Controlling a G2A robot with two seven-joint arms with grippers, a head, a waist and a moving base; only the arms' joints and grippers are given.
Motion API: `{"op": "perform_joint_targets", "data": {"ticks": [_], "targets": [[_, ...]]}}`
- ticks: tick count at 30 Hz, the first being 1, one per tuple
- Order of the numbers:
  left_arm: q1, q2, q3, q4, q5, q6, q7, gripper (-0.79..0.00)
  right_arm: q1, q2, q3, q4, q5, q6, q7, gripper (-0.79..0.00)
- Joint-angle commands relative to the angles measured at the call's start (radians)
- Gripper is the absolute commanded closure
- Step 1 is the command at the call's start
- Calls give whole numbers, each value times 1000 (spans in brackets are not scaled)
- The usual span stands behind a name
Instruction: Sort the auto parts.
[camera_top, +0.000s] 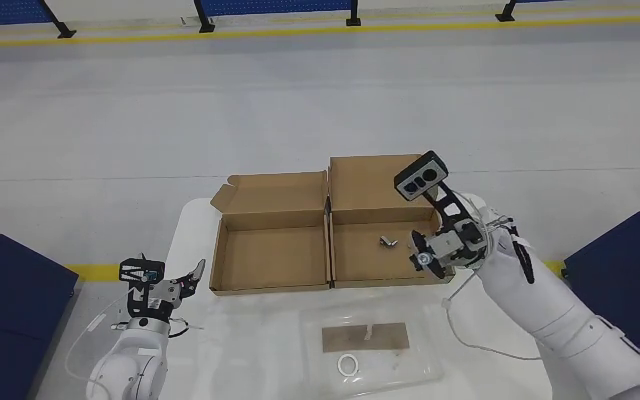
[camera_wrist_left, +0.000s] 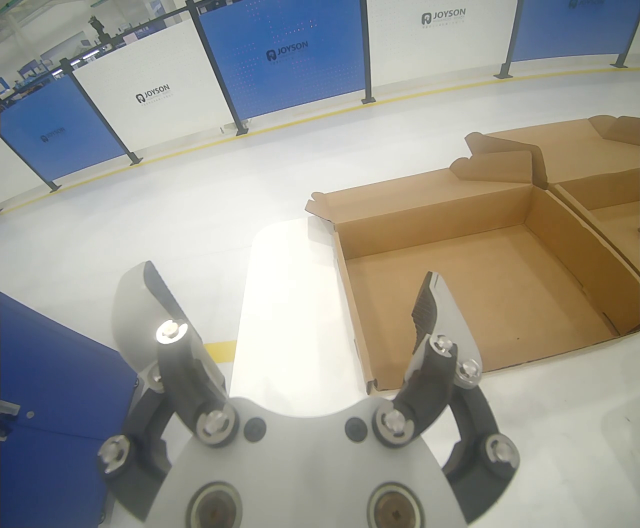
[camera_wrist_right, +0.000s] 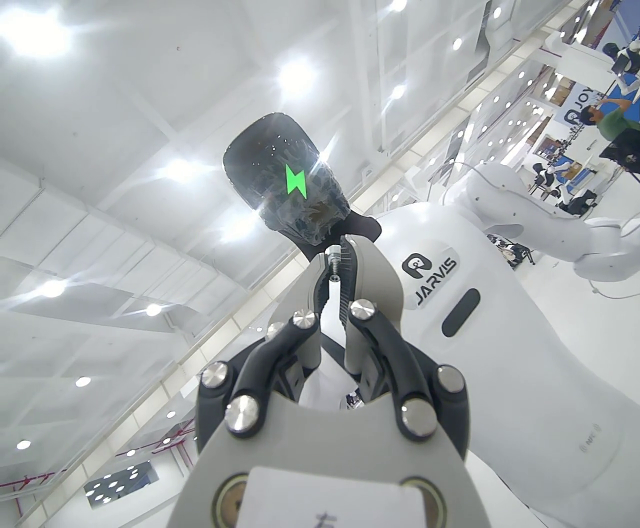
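Observation:
Two open cardboard boxes stand side by side on the white table. The left box (camera_top: 270, 255) (camera_wrist_left: 480, 280) is bare inside. In the right box (camera_top: 350, 262) (camera_wrist_left: 600, 210) lies a small metal part (camera_top: 388, 240). My right gripper (camera_top: 426, 259) (camera_wrist_right: 336, 260) hangs over that box's near right corner, turned up toward the robot's head, and is shut on a small threaded metal screw (camera_wrist_right: 333, 263). My left gripper (camera_top: 178, 283) (camera_wrist_left: 290, 277) is open and holds nothing; it sits low at the table's left end, pointing level and forward past the left box.
A clear plastic tray (camera_top: 420, 368) lies near the table's front edge. In it are a flat brown strip (camera_top: 365, 337) and a white ring (camera_top: 348, 364). Blue panels stand beside the table on both sides.

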Motion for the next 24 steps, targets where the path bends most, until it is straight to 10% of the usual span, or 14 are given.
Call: {"op": "perform_joint_targets", "data": {"ticks": [1, 24], "targets": [[0, 0, 0, 0, 0, 0, 0, -785, 0, 0, 0, 0, 0, 0, 0, 0], [0, 0, 0, 0, 0, 0, 0, -785, -56, -94, 40, -39, 192, 56, -63, 0]]}}
